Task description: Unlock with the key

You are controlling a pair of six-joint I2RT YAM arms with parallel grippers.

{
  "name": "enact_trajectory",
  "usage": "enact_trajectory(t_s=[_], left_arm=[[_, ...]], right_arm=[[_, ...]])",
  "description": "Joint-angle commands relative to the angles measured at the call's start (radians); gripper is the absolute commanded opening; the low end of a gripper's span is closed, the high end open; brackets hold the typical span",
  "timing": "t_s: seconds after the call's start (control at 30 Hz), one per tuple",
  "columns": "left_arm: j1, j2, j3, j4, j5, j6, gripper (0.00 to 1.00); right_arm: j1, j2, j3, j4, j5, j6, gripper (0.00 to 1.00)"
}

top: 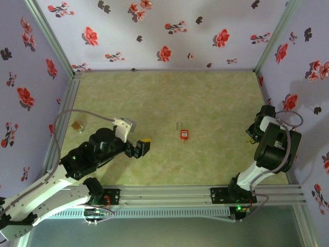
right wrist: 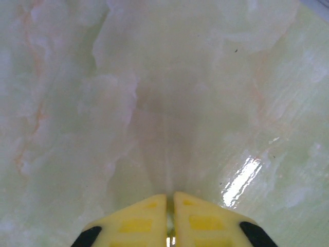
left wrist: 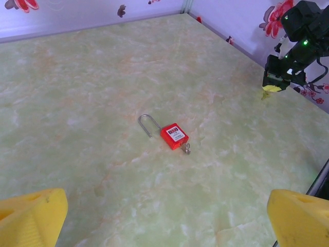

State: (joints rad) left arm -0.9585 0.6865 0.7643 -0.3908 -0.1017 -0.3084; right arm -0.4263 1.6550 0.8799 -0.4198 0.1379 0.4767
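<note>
A small red padlock (top: 184,134) (left wrist: 175,136) with a white label lies flat mid-table, its thin silver U shackle (left wrist: 145,123) pointing away. A tiny silver key (left wrist: 185,148) sticks out of its near end. My left gripper (top: 141,146) (left wrist: 164,216) hovers left of the lock, open wide, with yellow fingertips (left wrist: 31,216) at the view's bottom corners and nothing between them. My right gripper (top: 251,136) (right wrist: 170,216) is far right by the wall, low over bare table, its yellow pads (right wrist: 139,221) pressed together. It also shows in the left wrist view (left wrist: 272,85).
A small brass object (top: 77,125) sits near the left wall. Floral walls enclose the table on three sides. An aluminium rail (top: 180,195) runs along the near edge. Open marbled tabletop (top: 169,98) surrounds the lock.
</note>
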Motion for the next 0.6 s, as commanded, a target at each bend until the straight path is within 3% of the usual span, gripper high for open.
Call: enact_trajectory(t_s=[0.0,0.4,0.57], left_arm=[[-0.006,0.012,-0.002,0.052,0.021,-0.007,1.00],[-0.008,0.065,-0.010,0.123,0.056,-0.023,1.00],[-0.008,0.088,-0.037,0.210,0.088,-0.073,1.00]], right_arm=[[0.003,0.005,-0.066,-0.005,-0.021,0.011,0.02],[0.045,-0.131,-0.114,-0.028,-0.075,0.017,0.00],[0.076,-0.287,-0.130,-0.043,-0.187,0.053,0.00]])
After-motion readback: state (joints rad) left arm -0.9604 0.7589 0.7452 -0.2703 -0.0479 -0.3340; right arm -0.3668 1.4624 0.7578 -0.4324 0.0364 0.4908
